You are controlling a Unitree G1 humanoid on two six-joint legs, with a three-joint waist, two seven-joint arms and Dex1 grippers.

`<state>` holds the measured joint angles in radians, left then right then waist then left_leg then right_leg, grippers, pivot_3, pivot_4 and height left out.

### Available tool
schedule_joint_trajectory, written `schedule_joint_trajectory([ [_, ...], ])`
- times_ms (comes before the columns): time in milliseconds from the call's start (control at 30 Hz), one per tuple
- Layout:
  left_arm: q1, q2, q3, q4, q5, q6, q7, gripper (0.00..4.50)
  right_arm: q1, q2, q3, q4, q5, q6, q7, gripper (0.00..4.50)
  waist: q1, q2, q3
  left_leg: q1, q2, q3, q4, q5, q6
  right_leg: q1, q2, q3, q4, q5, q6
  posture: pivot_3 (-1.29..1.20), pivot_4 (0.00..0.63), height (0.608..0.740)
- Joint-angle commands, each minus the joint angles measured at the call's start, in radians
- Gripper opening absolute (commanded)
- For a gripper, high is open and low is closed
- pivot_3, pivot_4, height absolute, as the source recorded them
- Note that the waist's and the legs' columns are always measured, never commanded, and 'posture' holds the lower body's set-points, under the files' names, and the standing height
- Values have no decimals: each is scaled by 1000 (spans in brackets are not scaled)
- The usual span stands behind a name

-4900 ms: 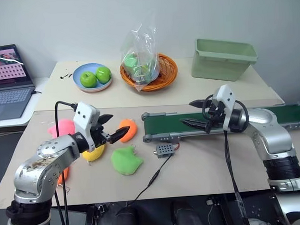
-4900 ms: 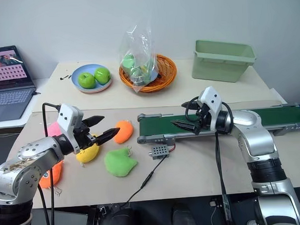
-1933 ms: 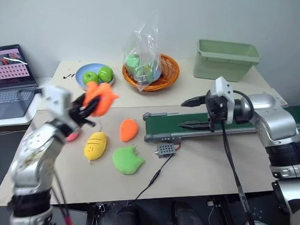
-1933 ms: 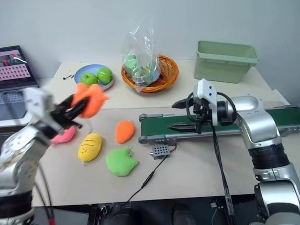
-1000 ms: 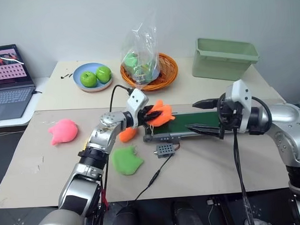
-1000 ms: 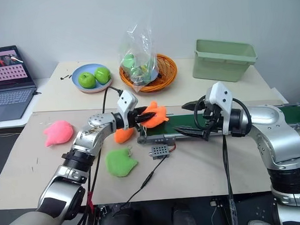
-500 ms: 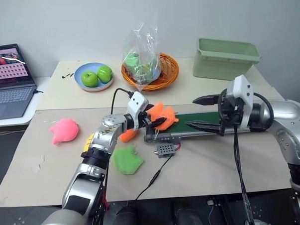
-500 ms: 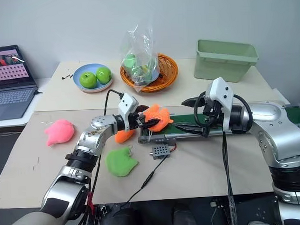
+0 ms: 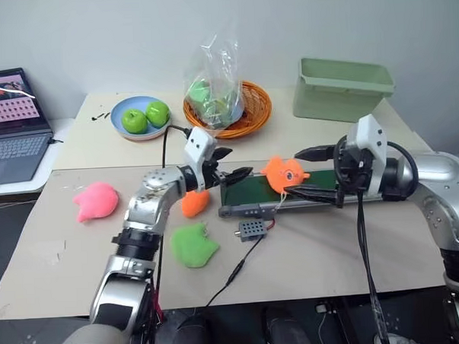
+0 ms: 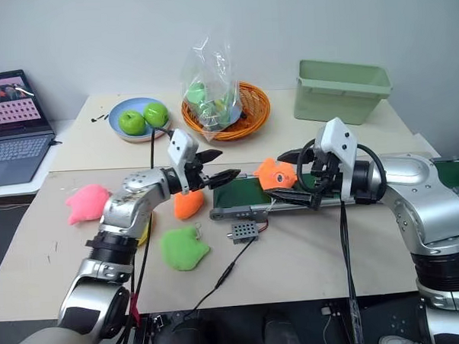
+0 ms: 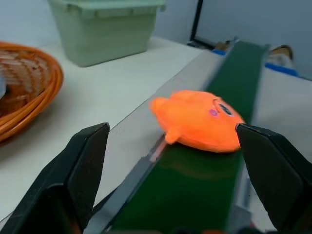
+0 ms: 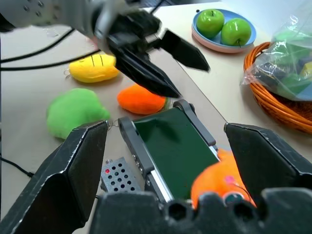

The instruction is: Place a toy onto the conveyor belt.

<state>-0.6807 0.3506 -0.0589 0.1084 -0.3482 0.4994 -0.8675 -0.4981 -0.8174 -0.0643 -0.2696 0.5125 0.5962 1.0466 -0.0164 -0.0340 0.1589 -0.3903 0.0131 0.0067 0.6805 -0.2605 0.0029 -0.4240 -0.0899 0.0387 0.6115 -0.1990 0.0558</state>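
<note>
I see the toy (image 9: 281, 172) lying on the conveyor belt (image 9: 255, 191), a little in from its left end roller and free of both arms. My left pincer (image 9: 229, 163) hangs above that end of the belt, fingers spread wide and empty. My right pincer (image 9: 300, 171) hovers over the belt just beside the toy, open as well, gripping nothing

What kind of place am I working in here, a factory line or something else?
Most likely a lab or test bench, not a factory: a short tabletop conveyor belt sits on a cardboard-covered table, an open laptop stands to the side, and props like plush toys and a plate of green apples lie about.
</note>
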Motion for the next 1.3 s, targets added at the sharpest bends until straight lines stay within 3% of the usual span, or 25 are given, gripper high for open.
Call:
schedule_joint_trajectory([
  [33,45,70,45,-139,-60,51,-35,4407,-38,-16,-7,23,-16,-48,18,4500,-1,0,0,1,0,0,0,0,0,0,0,0,0,0,0,0,150,740],
  [167,170,153,71,-227,-23,10,-11,4407,-74,1,17,84,-45,-81,24,4500,-1,0,0,1,0,1,0,0,0,0,0,1,0,0,0,0,150,740],
  [367,280,201,152,-335,-25,-4,64,4407,-116,32,42,167,-67,-127,51,4500,7,0,0,0,0,1,0,0,0,0,0,0,0,0,0,0,150,740],
  [833,394,208,315,-507,-99,84,234,4407,-206,110,78,316,-92,-192,116,4500,4,1,0,1,1,1,0,0,0,0,0,0,0,0,0,0,150,740],
  [1300,348,255,228,-503,-191,127,151,4407,-187,91,60,274,-78,-171,122,4500,4,1,0,1,0,1,0,0,0,0,0,0,0,0,0,0,150,740],
])
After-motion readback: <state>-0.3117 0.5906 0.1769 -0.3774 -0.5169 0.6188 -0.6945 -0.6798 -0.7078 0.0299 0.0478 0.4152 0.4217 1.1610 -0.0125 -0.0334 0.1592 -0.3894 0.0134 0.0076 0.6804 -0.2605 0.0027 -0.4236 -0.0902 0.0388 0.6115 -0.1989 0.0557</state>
